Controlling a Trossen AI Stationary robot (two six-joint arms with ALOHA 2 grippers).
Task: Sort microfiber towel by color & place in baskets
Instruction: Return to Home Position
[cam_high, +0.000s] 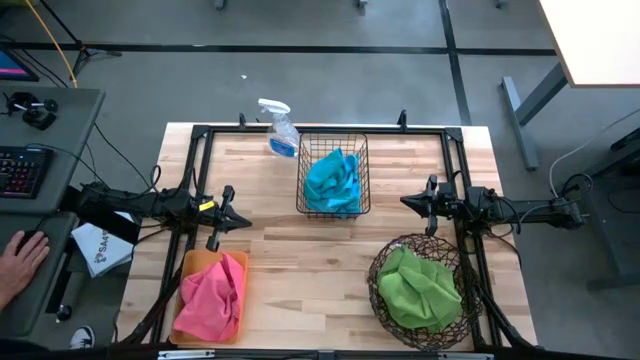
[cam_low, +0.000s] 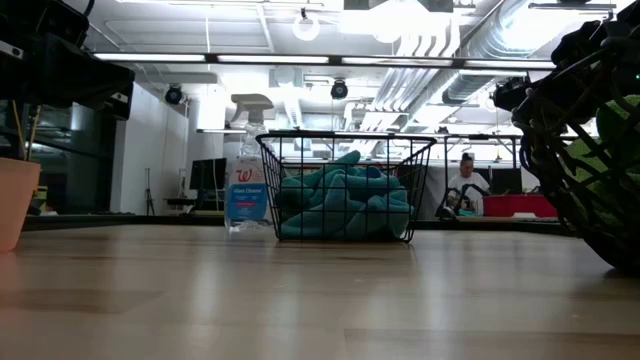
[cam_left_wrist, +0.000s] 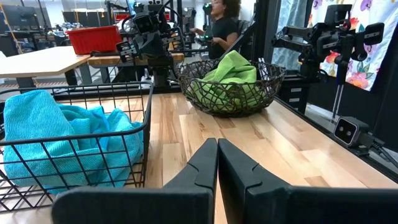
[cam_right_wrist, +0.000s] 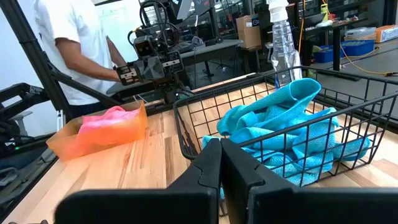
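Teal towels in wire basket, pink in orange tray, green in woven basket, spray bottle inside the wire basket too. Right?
Not quite. The spray bottle stands outside the wire basket, on the table beside it; the high view shows this. The rest holds: teal towels in the wire basket, pink towels in the orange tray, green towels in the woven basket.

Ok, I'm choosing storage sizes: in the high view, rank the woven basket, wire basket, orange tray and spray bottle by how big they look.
1. Round woven basket, clearly the largest.
2. Orange tray and black wire basket: too alike in footprint to rank.
3. Spray bottle, the smallest.
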